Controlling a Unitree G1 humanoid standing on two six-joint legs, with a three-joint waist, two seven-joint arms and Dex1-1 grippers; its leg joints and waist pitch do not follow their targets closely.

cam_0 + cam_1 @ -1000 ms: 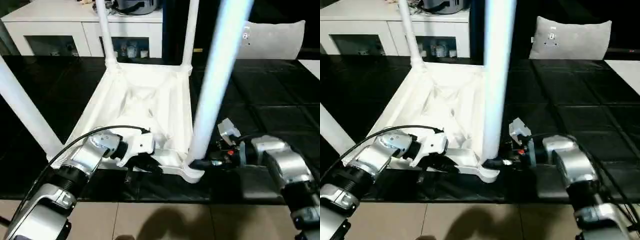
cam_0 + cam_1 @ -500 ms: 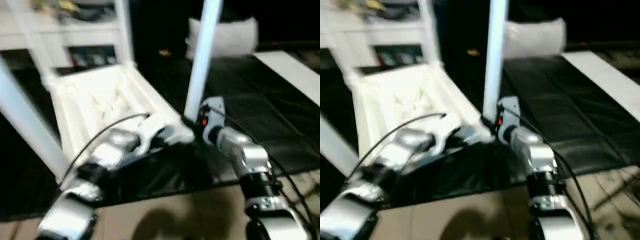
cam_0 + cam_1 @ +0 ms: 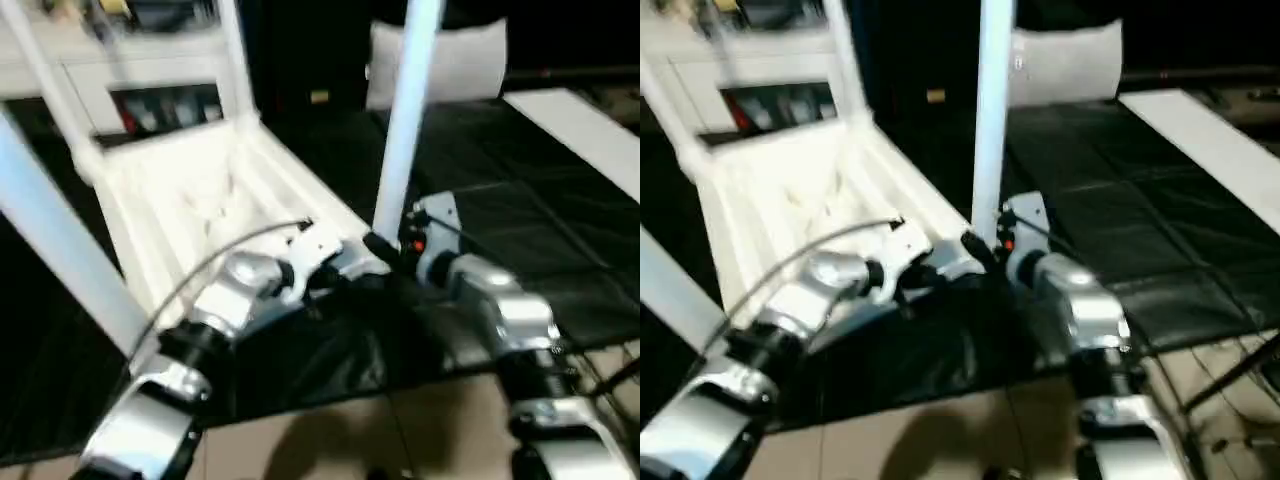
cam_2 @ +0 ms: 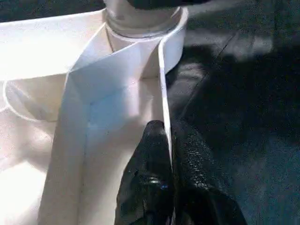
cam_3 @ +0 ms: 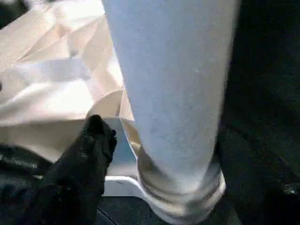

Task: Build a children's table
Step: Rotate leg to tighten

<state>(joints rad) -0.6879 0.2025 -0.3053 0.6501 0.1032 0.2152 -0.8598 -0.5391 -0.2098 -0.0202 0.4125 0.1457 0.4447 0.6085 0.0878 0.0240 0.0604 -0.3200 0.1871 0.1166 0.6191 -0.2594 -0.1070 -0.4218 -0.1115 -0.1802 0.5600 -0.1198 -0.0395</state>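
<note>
Pinches the upturned tabletop's (image 4: 70, 56) rim in the clamped left end effector (image 4: 168, 129) to steady it, corner leg (image 5: 173, 93) upright just beyond, right end effector (image 3: 385, 248) beside that leg's base, its spread impossible to tell.

All 4 legs (image 3: 405, 130) run off the picture's edges; cabinet (image 3: 150, 90) contents too blurred to identify

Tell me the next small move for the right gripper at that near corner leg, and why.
Probably close the right gripper on the near leg. That leg stands upright in its corner socket of the upturned tabletop, and one black finger sits beside the leg, not clamped on it. The left gripper pinches the tabletop's rim, steadying it.
</note>
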